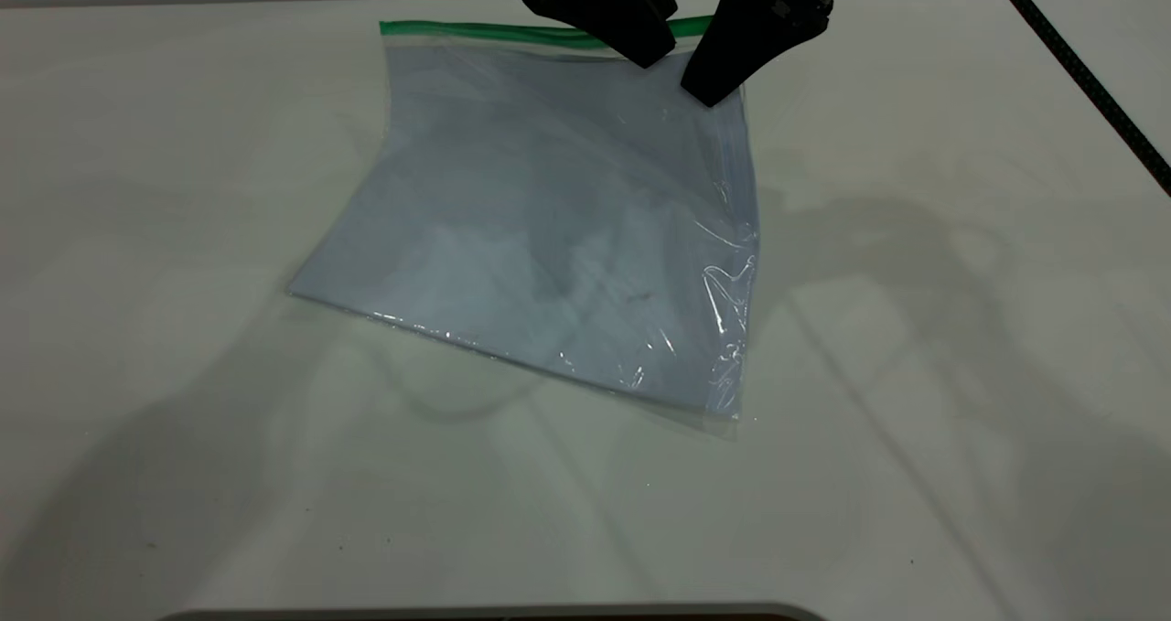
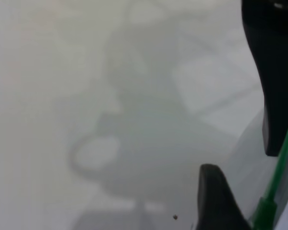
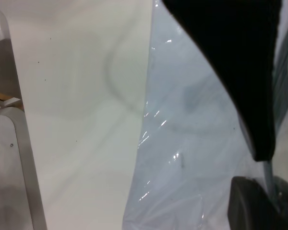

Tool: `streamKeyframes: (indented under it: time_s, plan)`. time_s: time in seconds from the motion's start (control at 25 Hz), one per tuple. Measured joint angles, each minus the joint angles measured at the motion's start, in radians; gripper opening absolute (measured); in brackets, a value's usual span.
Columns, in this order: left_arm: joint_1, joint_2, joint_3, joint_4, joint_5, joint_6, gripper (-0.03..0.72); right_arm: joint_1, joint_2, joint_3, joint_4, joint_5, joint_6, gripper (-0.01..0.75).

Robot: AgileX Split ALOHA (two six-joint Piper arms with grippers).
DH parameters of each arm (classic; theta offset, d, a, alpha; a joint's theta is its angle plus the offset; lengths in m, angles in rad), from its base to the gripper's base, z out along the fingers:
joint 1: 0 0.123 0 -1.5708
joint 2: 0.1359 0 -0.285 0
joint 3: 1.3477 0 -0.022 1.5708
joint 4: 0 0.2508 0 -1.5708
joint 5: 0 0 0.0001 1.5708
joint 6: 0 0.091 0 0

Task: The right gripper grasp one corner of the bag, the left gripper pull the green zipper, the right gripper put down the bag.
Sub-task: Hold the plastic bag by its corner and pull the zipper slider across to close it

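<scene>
Clear plastic bag [image 1: 549, 228] with pale blue-white sheets, held above white counter [image 1: 915, 374] by the right gripper, green zipper [image 1: 476, 29] along far edge, right side edge crinkled, glossy.

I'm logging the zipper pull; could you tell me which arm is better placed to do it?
Probably the left. The left gripper sits right at the green zipper, which passes between its fingers in its wrist view. The right gripper is beside it at the bag corner.

Robot lab bench: bare white table [image 1: 961, 374], black cable [image 1: 1079, 68].
</scene>
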Motion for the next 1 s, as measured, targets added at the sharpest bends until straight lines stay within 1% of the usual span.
streamKeyframes:
  time_s: [0.2, 0.32, 0.52, 0.64, 0.76, 1.0]
  plan:
    - [0.0, 0.011, -0.001, -0.011, 0.0, 0.0, 0.35, 0.0, 0.0, 0.0, -0.002, -0.003, 0.0, 0.034]
    - [0.0, 0.014, -0.001, -0.016, 0.0, 0.0, 0.288, 0.0, 0.0, 0.0, -0.007, -0.008, 0.0, 0.034]
    - [0.0, 0.014, -0.001, -0.017, 0.0, 0.0, 0.163, 0.0, 0.0, 0.0, -0.007, -0.017, 0.0, 0.034]
    - [0.0, 0.014, -0.001, -0.017, -0.006, 0.0, 0.105, -0.001, 0.0, 0.0, -0.008, -0.022, 0.0, 0.034]
    - [0.0, 0.014, -0.001, -0.017, -0.012, 0.0, 0.073, -0.001, 0.0, 0.0, -0.013, -0.029, 0.0, 0.034]
    - [-0.002, 0.014, -0.001, -0.017, -0.018, 0.0, 0.065, -0.001, 0.0, 0.0, -0.021, -0.034, 0.0, 0.034]
